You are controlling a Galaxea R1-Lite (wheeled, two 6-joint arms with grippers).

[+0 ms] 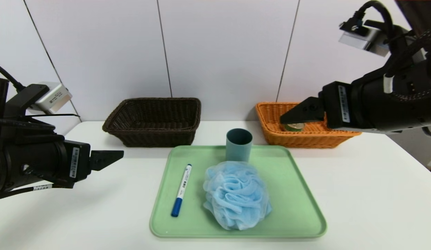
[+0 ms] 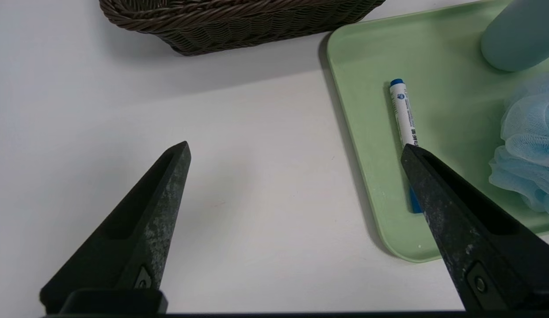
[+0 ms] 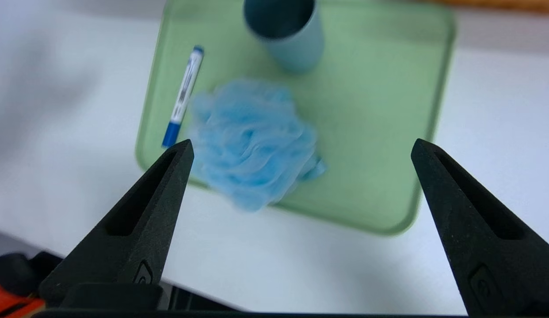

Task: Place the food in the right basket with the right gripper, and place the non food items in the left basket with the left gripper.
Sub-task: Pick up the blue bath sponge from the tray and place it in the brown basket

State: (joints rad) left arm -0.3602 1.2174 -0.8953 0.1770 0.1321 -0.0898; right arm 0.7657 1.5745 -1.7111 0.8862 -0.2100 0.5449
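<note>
The tin can (image 1: 294, 127) sits inside my orange basket (image 1: 271, 119) at the far right of the table (image 1: 375, 194), mostly hidden behind my right gripper (image 1: 288, 116). That gripper hangs in the air in front of the basket, its fingers (image 3: 142, 221) spread wide with nothing between them, and it looks down on the tray. The green tray (image 1: 298, 208) lies near the middle of the table and holds what is not food: the grey-blue cup (image 1: 238, 144) standing upright at its far edge, the blue bath puff (image 1: 235, 199) just in front of the cup, and the marker pen (image 1: 181, 190) lying to the left of the puff, blue cap toward me. The dark brown basket (image 1: 153, 121) stands at the far left. My left gripper (image 1: 106, 159) hovers above the table left of the tray, fingers (image 2: 146, 221) wide apart and holding nothing.
</note>
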